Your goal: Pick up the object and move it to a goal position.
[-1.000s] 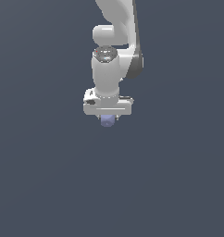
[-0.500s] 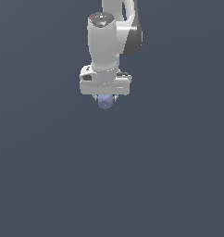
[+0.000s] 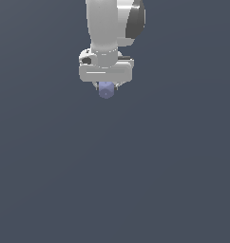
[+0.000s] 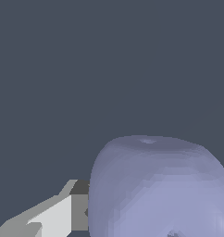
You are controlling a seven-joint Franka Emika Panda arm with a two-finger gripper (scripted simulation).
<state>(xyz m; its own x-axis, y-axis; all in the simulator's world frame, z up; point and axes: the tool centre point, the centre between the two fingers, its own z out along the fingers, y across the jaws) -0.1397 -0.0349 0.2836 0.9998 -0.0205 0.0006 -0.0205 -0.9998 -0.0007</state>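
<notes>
One lump carried, climbing twd top of exterior view.

Over the last sec the gripper [image 3: 106, 88] has risen steadily in the exterior view, arm now cut off by the upper edge; the periwinkle object [image 3: 106, 89] came up w/ it, poking out just below the white hand. Gripper is clamped on the object: wrist view shows the lump [image 4: 158, 187] at the lower right of the frame, one finger [image 4: 58, 215] pressed against its side. No bench or goal marker visible, only flat grey. Judgement: pick done, transport phase under way, grasp looks stable.
</notes>
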